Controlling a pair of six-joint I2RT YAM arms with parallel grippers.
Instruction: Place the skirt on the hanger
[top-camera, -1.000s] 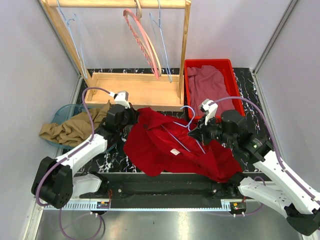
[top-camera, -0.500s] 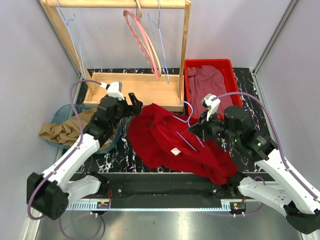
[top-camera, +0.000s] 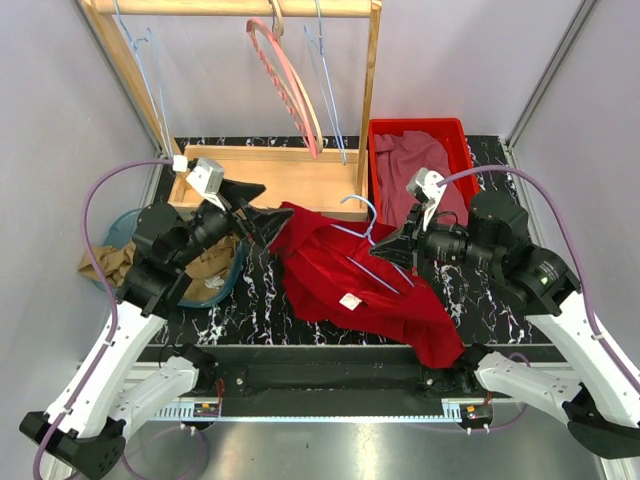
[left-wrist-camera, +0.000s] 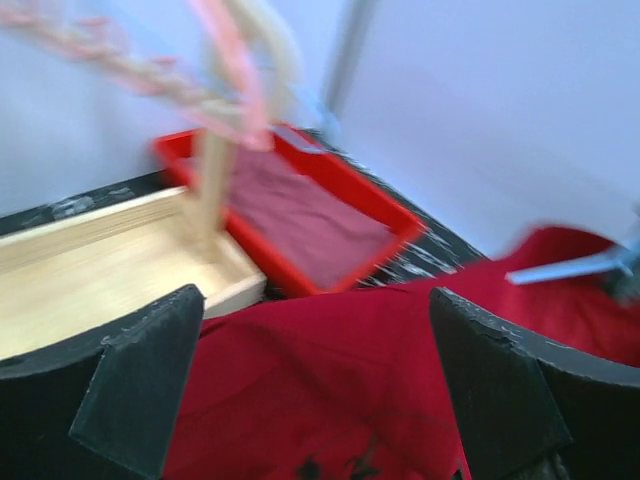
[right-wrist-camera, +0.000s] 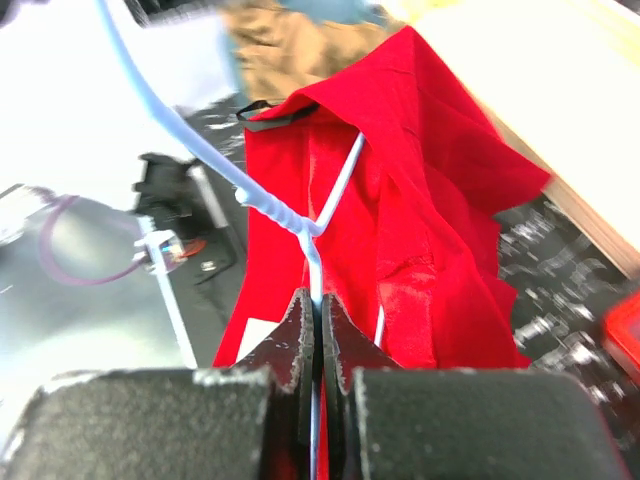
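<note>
The red skirt (top-camera: 345, 280) hangs above the black marbled table, draped over a pale blue wire hanger (top-camera: 372, 245). My right gripper (top-camera: 392, 252) is shut on the hanger's wire just below its twisted neck; in the right wrist view the hanger (right-wrist-camera: 275, 212) runs straight up from the closed gripper (right-wrist-camera: 318, 325), with the skirt (right-wrist-camera: 420, 220) hanging over its arms. My left gripper (top-camera: 258, 205) stands wide open above the skirt's left edge. In the left wrist view the skirt (left-wrist-camera: 320, 370) fills the gap between the fingers (left-wrist-camera: 135, 385), and nothing is held.
A wooden rack (top-camera: 370, 90) with a pink hanger (top-camera: 290, 85) and blue wire hangers stands at the back on a wooden tray (top-camera: 285, 178). A red bin (top-camera: 462, 150) with mauve cloth is back right. A blue basin (top-camera: 125, 228) with tan cloth is at the left.
My left gripper has let go of the skirt, opened wide and lifted up. My right gripper has raised the hanger and the skirt with it.
</note>
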